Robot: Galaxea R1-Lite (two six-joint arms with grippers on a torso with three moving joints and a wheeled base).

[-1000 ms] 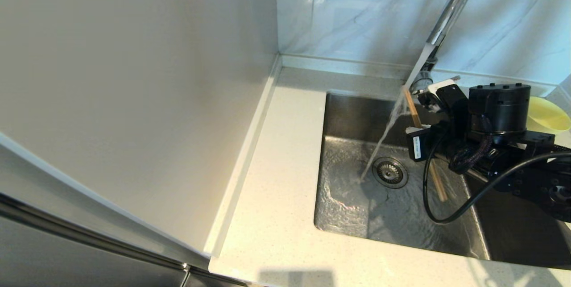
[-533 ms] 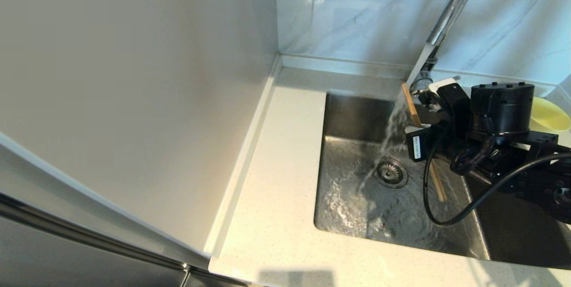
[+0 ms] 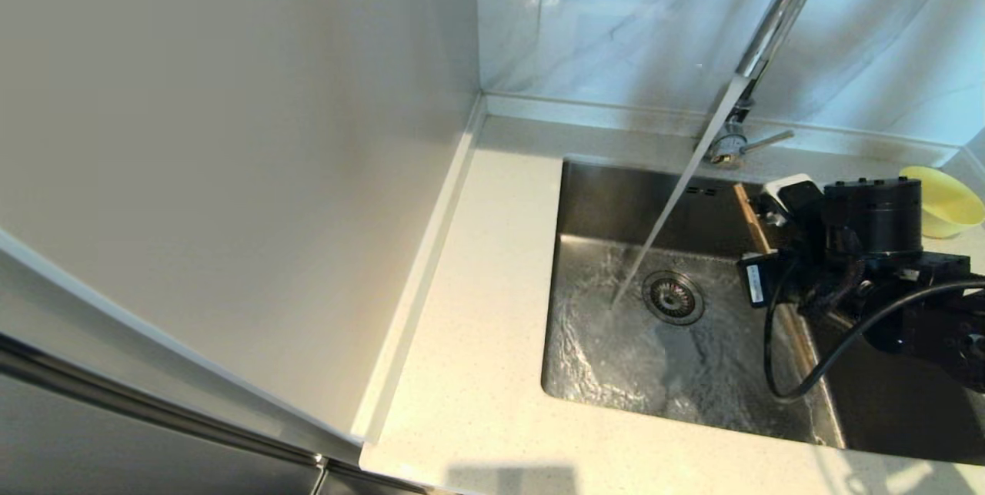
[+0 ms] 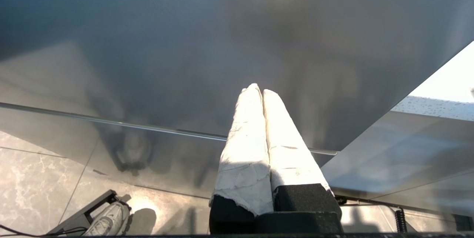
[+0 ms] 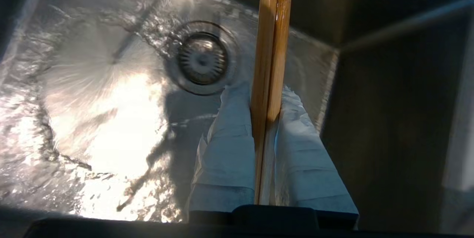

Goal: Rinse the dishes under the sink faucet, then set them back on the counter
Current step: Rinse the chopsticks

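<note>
We see the tabletop (image 3: 477, 356) wrapping the sink (image 3: 616, 372) on its left and near sides, with a broad bare strip between the basin's left edge and the tall side panel (image 3: 231, 133). The faucet (image 3: 769, 25) arches over the back rim and its stream (image 3: 662, 225) falls slantwise to the basin floor just left of the drain (image 3: 673, 297); the water there ripples toward the left wall. Our right tool (image 5: 264, 119) hangs over the basin's right side, near the right wall and apart from the stream, its taped fingers (image 5: 226, 149) pinched on the chopsticks (image 5: 272, 42), which lie side by side and touching. The bowl (image 3: 943, 202) sits on the tabletop beyond the sink's right back corner. Our left tool (image 4: 262, 93) is parked away from the sink, its fingers (image 4: 244, 149) pressed together on nothing.
</note>
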